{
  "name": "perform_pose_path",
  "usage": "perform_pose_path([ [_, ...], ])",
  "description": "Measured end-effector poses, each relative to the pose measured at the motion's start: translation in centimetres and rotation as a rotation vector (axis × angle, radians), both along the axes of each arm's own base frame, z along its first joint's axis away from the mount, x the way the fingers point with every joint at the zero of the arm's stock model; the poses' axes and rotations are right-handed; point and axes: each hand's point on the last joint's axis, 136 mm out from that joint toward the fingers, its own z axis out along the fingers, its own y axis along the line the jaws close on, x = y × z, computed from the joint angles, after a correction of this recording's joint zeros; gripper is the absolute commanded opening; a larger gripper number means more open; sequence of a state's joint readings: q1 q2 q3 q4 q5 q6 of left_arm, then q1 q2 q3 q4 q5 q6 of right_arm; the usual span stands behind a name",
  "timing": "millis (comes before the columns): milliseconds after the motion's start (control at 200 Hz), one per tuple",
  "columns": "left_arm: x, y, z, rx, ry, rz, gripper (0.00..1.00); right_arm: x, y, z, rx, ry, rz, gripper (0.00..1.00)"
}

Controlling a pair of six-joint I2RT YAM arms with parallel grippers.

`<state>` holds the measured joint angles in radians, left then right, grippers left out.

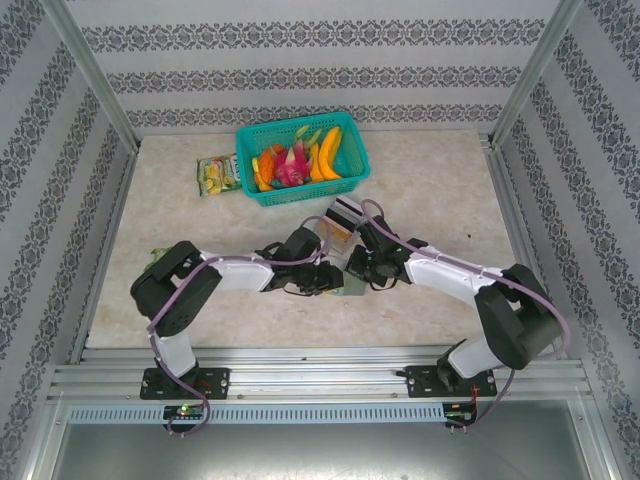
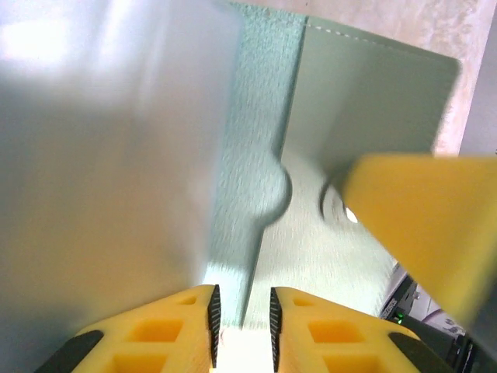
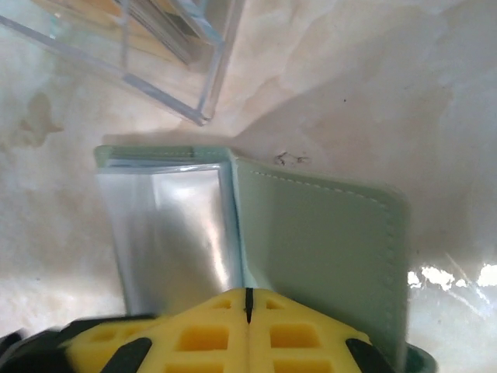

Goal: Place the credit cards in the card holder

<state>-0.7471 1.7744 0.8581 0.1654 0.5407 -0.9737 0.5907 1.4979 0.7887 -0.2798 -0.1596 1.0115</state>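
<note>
**Q:** Where is the card holder, and how do the end effectors stand to it?

**A:** The card holder lies opened on the tabletop, midway between the two arms. The left end effector has its pads narrowly apart, and the holder's fold region runs down between them; this is judged an open grip, clamping nothing. The right end effector has its fingers together with no gap, at the holder's near edge over the fold.

**Q:** Which relation governs the coming move?

**A:** The credit cards sit in a clear box just beyond the holder's far edge, away from the arm bases. The fold runs straight away from the right end effector, with the clear sleeve pockets to its left and the green cover to its right. Both arms are about equally near. Both, holding nothing evident, appear free to fetch a card.

**Q:** What is hard to make out?

**A:** Whether the right fingers pinch a thin leaf cannot be told. The cards are blurred through the box wall, so their count is unreadable. In the left wrist view the near sleeve is out of focus, and a finger of the right end effector covers part of the inner face.
</note>
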Motion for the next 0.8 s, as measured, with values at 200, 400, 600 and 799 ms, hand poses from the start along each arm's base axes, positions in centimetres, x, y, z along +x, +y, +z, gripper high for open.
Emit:
perform_pose_path([
  [200,0.9,2.2,4.9,-0.005,-0.158,0.080,0.40,-0.2,0.5,-1.6,-0.031,0.026,0.090,0.09],
  [400,2.9,4.3,5.3,0.017,-0.183,0.149,0.47,0.7,1.7,-1.5,-0.028,0.013,0.156,0.12],
  [600,3.3,4.8,2.6,0.060,-0.121,0.155,0.47,0.4,1.5,-2.7,-0.056,0.042,0.185,0.12],
  [799,3.2,4.1,1.8,0.051,-0.088,0.124,0.36,0.2,1.3,-3.1,-0.060,0.046,0.187,0.11],
])
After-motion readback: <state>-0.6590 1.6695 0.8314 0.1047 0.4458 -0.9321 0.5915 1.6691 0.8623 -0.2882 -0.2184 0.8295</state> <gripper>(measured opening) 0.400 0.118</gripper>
